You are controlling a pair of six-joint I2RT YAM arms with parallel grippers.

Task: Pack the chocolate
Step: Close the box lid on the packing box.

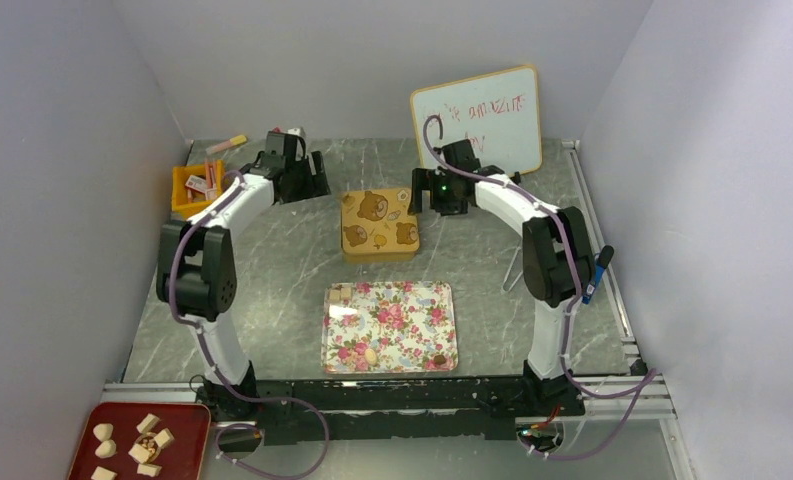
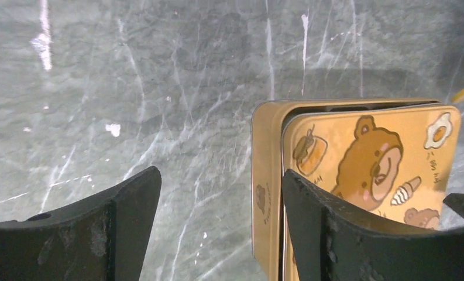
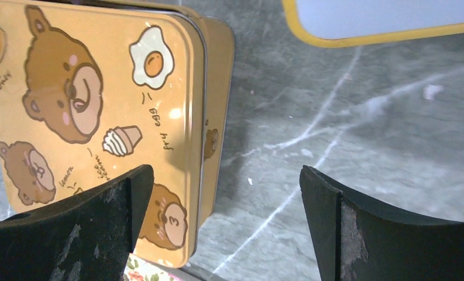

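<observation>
Small chocolate pieces lie on the floral tray [image 1: 412,330]: cream ones [image 1: 344,293] at its far left corner, a tan one [image 1: 371,354] and a dark one [image 1: 440,358] near its front edge. More cream pieces [image 1: 150,438] sit on a red tray [image 1: 92,425] at the near left. A yellow bear tin [image 1: 379,225] stands behind the floral tray with its lid on. My left gripper [image 1: 315,182] hangs open at the tin's left edge [image 2: 267,175], jaws empty [image 2: 220,193]. My right gripper [image 1: 424,195] is open at the tin's right edge [image 3: 215,88], jaws empty [image 3: 226,187].
An orange bin [image 1: 180,190] with red-and-white packets stands at the far left. A whiteboard [image 1: 477,118] leans on the back wall behind the right arm. Grey marbled tabletop [image 2: 159,88] lies left of the tin. A blue-capped marker [image 1: 598,270] lies by the right rail.
</observation>
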